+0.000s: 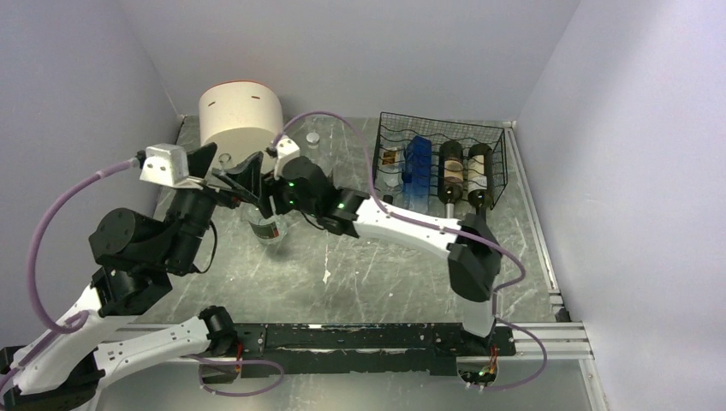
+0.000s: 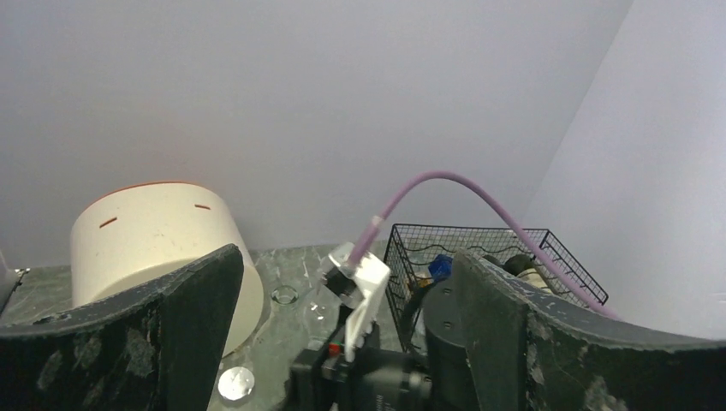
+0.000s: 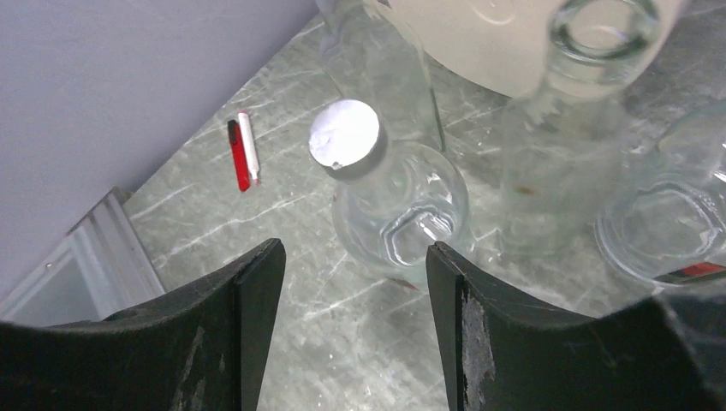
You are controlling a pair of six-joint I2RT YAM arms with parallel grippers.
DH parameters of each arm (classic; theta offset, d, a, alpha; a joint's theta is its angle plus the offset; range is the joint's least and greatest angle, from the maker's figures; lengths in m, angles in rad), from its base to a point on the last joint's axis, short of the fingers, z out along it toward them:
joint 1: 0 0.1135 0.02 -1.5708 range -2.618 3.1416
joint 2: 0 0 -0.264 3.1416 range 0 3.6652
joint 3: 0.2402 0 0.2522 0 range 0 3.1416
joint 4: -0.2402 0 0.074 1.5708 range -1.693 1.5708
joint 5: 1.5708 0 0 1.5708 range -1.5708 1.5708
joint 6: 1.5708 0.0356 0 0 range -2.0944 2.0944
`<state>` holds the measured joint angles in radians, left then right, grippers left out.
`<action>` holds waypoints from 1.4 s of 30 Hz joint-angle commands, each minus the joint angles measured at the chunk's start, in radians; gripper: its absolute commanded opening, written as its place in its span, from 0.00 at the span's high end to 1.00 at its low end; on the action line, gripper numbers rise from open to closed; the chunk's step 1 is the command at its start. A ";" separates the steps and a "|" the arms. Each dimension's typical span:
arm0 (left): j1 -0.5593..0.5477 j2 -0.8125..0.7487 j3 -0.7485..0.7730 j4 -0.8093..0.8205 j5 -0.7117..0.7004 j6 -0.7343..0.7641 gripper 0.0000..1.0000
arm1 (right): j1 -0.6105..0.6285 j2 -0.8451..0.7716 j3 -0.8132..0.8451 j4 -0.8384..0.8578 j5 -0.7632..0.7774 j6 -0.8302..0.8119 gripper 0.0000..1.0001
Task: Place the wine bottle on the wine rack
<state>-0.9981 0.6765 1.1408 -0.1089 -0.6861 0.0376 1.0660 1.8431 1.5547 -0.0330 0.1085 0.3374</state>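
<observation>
Bottles [image 1: 452, 175] lay in the rack [image 1: 503, 154] at two o'clock; the clear bottle [image 3: 398, 205] at nine stood ungripped, right gripper [image 3: 353, 250] parted, left gripper [image 2: 347, 255] wide, both empty.

Twin white-and-black arms with lilac cables [image 1: 36, 248].
Left arm [image 1: 128, 247] and right arm [image 1: 411, 227] pair white links with black joints; green lights [image 1: 291, 182] glow; end effector fingers [image 2: 188, 325] are black, scuffed.

Clear glossy glass bottle [image 3: 401, 210], black metal-wire wine rack [image 1: 502, 158], matt cream container [image 1: 241, 120], scuffed marbled tabletop [image 1: 360, 265].
</observation>
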 commanded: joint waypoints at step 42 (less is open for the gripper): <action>0.006 0.054 -0.015 -0.017 -0.136 -0.101 0.04 | 0.056 -0.250 -0.506 0.152 0.107 -0.084 1.00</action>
<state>-0.9981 0.6949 1.1179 -0.1097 -0.7845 -0.0147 1.1103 1.6665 1.1736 0.1829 0.2146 0.1783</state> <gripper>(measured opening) 0.955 0.412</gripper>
